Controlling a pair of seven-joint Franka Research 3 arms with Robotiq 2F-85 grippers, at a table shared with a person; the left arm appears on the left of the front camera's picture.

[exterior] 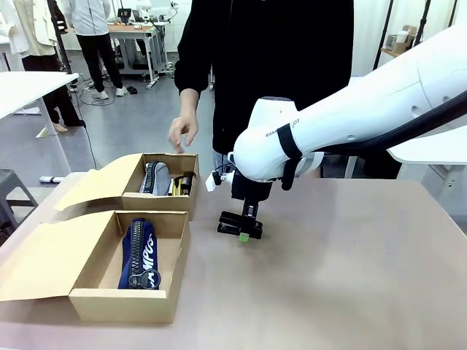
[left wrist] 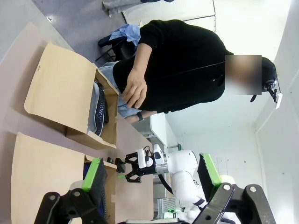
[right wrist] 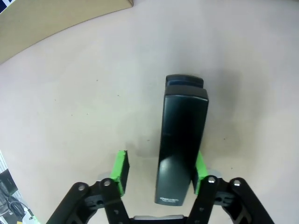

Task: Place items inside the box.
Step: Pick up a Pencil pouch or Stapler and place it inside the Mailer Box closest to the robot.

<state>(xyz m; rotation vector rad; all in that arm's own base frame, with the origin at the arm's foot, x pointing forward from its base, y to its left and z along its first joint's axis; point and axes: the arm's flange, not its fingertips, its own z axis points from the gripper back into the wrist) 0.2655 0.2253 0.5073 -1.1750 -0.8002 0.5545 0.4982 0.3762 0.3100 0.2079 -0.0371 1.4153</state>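
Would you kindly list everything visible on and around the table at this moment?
larger box: one, tan cardboard, near left of table, flap open
navy pouch: one, navy, inside larger box
smaller box: one, tan cardboard, behind larger box, open
grey pouch: one, grey, in smaller box
utility knife: one, yellow, in smaller box beside grey pouch
stapler: one, black, mid-table
table: one, beige
person's hand: one, raised beyond smaller box
left gripper: one, black, green pads, open
right gripper: one, black, green pads, open astride stapler

Stapler: glossy black plastic. Box: matt cardboard. Pouch: navy cloth. Table: smooth, matt.
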